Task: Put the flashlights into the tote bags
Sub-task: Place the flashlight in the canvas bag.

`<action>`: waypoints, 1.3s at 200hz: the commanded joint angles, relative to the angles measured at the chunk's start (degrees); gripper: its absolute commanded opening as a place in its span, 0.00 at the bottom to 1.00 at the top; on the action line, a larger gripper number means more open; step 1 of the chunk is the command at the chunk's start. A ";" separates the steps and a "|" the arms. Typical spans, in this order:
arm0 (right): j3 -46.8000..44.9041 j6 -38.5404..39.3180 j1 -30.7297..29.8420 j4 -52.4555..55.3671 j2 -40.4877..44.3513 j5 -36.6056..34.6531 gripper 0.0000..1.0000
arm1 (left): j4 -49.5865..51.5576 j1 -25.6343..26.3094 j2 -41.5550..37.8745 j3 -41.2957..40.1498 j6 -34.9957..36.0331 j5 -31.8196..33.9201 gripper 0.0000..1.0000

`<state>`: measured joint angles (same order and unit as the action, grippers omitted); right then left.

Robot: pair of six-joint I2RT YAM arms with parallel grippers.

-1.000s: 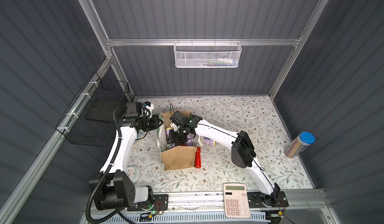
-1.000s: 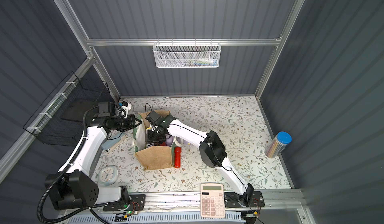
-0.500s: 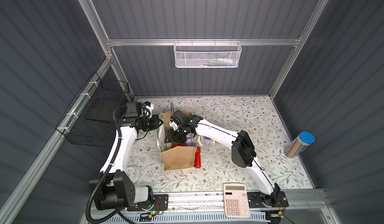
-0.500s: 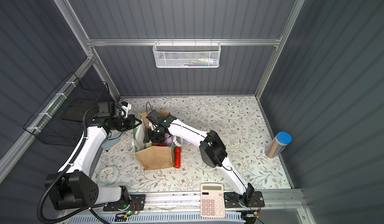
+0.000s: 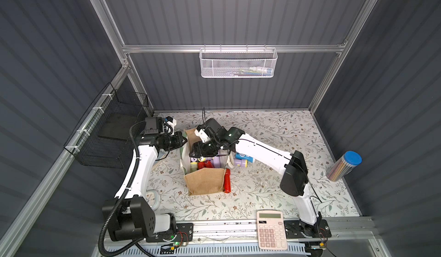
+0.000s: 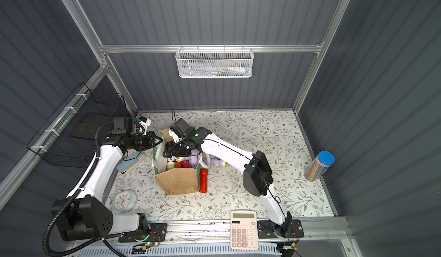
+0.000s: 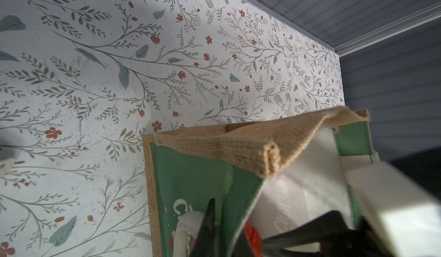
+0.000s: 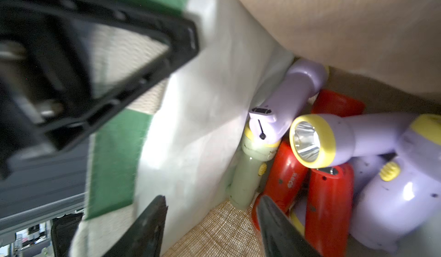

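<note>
The right end effector (image 8: 211, 203) hangs in the mouth of the tote bag (image 5: 205, 180), jaws parted and empty, with lilac, red and pale green flashlights (image 8: 310, 141) piled just below. The left end effector (image 5: 183, 140) is clamped on the bag's green side panel. One red flashlight (image 5: 227, 180) lies on the table (image 5: 274, 129) against the bag.

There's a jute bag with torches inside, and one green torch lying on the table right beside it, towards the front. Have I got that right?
Nearly. It is a red torch, not a green one, that lies beside the tote bag; both top views show it. The bag does hold other torches.
</note>
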<state>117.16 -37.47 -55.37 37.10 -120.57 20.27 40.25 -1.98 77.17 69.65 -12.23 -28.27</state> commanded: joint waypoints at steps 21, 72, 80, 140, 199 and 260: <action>-3.87 5.01 0.40 -2.86 6.19 -5.13 0.64 | 0.09 -0.04 -0.88 0.31 0.80 0.20 0.00; -8.54 7.76 0.51 -4.93 13.93 -8.89 0.64 | 0.18 -0.04 -0.74 0.31 0.96 0.33 0.00; -9.24 8.21 0.54 -5.00 15.15 -9.72 0.65 | 0.18 -0.04 -0.70 0.31 0.98 0.49 0.00; -20.62 8.98 1.54 -7.19 27.53 -17.12 0.66 | 0.18 -0.04 -0.53 0.32 0.98 0.56 0.00; -37.38 4.79 4.95 -10.24 42.02 -22.00 0.67 | 0.31 -0.04 -0.35 0.31 0.99 0.94 0.00; -52.72 -1.90 10.03 -12.12 54.10 -22.46 0.67 | 0.27 -0.04 0.52 0.33 0.89 1.20 0.00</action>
<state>68.34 -35.86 -46.46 26.33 -69.87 -0.73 40.25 -1.98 77.17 69.65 -12.23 -27.03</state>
